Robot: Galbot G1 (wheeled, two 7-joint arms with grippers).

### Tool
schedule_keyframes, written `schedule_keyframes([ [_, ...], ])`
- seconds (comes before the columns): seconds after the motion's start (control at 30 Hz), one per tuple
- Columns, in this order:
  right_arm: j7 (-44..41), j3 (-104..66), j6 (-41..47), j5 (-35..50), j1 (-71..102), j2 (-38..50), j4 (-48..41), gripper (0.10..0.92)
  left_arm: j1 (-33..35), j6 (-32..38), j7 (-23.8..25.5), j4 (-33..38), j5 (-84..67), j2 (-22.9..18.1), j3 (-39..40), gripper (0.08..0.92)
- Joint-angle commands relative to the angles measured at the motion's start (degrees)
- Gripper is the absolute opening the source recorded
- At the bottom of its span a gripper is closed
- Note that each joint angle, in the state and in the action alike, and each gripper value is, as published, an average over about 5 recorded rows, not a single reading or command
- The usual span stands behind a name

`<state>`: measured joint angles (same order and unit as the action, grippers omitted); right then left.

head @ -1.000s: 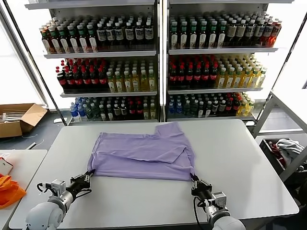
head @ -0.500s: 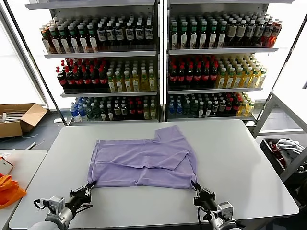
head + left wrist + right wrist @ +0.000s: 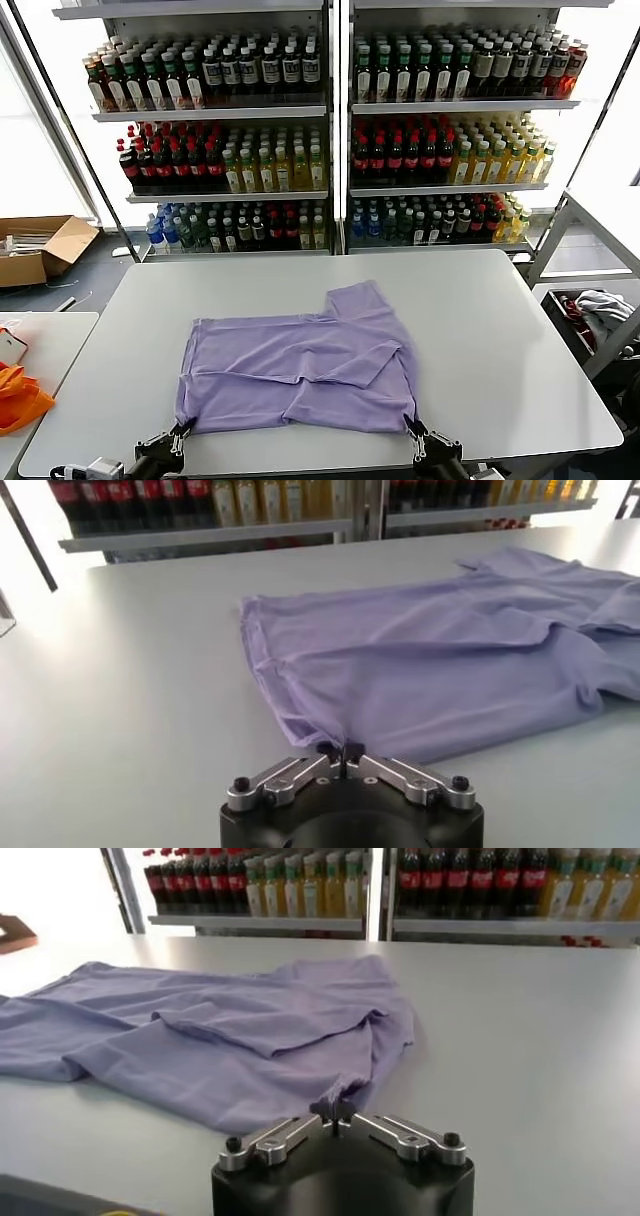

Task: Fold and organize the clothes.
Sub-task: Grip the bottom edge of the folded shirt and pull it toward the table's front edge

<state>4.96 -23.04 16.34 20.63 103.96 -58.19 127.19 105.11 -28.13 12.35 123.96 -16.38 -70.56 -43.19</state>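
The counter (image 3: 520, 340) is carrying the lavender T-shirt (image 3: 300, 365), lying part-folded at its near centre. The left pincer (image 3: 180, 433) and right pincer (image 3: 412, 430) are each pinching a near hem corner, evidently to drag it toward the counter's front edge. Wrist views are confirming fabric nipped between pressed-together tips.

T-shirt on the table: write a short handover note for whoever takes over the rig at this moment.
Left gripper: shut on the T-shirt, pinching its near left corner.
Right gripper: shut on the near right corner.
The shirt lies plain side up on the white table, partly folded, one sleeve pointing toward the shelves, its near edge by the table's front edge.
Done: a first fold.
Left: finish folding and put it away.
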Motion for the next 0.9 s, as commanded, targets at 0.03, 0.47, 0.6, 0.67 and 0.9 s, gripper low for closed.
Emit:
schedule_keyframes([
  [0.03, -0.70, -3.47, -0.63, -0.02, 4.54, 2.12, 1.62, 0.106, 8.00, -0.15, 0.01, 6.47, 1.29, -2.24, -1.26, 0.091],
  [0.47, -1.25, -4.14, -0.74, -0.14, 4.54, 2.00, 1.70, 0.106, 7.34, -0.08, -0.01, 5.81, 1.00, -2.36, -2.37, 0.091],
  [0.6, -1.85, -4.03, -0.37, -0.43, 4.86, 1.91, 2.45, 0.106, 6.87, -0.16, -0.07, 5.58, 0.97, -2.08, -3.01, 0.091],
  [0.67, -2.08, -3.89, -0.13, -0.64, 5.03, 1.78, 2.70, 0.106, 6.50, -0.23, -0.12, 5.42, 0.97, -1.92, -3.33, 0.092],
  [0.9, -2.19, -4.83, 0.27, -0.61, 4.93, 1.59, 2.12, 0.133, 4.93, -1.19, -0.19, 5.00, 0.92, -2.00, -4.87, 0.206],
])
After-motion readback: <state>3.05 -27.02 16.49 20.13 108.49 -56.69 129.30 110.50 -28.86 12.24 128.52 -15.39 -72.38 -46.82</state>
